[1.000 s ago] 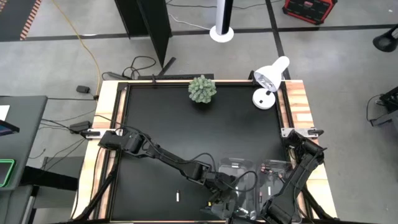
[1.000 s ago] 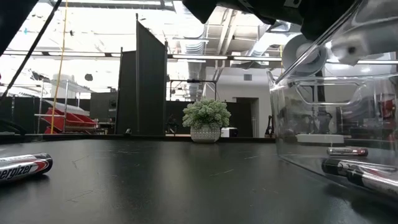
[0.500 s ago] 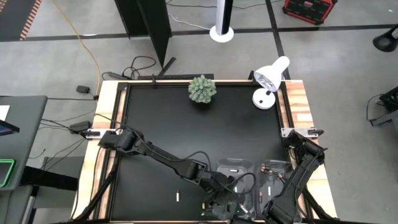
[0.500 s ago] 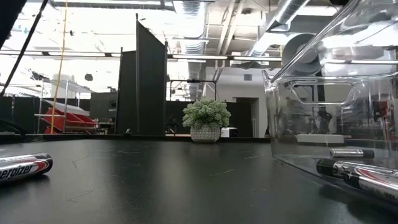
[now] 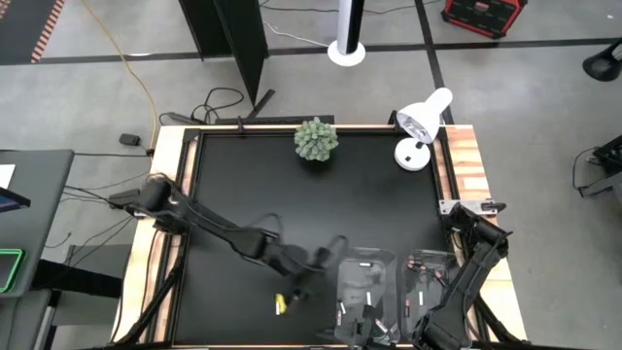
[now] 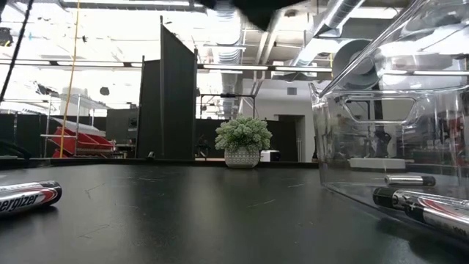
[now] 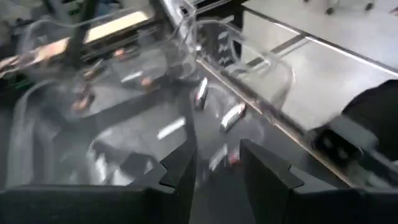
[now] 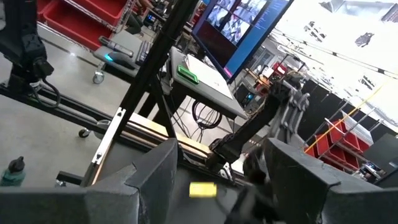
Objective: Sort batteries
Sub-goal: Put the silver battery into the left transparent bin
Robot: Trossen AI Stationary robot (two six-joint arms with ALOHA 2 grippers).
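Two clear bins stand side by side near the table's front edge, the left bin (image 5: 367,284) and the right bin (image 5: 429,280). Both hold several batteries (image 7: 231,116), some silver, some dark with copper ends (image 6: 429,206). One loose battery (image 6: 26,198) lies on its side on the black table. My left gripper (image 7: 217,180) is open with nothing between its fingers. It hovers, blurred, just left of the left bin (image 5: 296,287), pointing toward the bins. My right gripper (image 8: 224,186) is open and raised at the front edge (image 5: 374,332), pointing level toward the table's left.
A small potted plant (image 5: 316,139) and a white desk lamp (image 5: 420,126) stand at the far edge. The table has a raised wooden rim (image 5: 167,156). Black tabletop lies bare between the plant and the bins.
My left gripper has drawn back from over the left bin toward the table's left edge and has risen, with the arm folding in. In the low view it has gone from above the bin. The bins, the batteries and my right arm have kept still.
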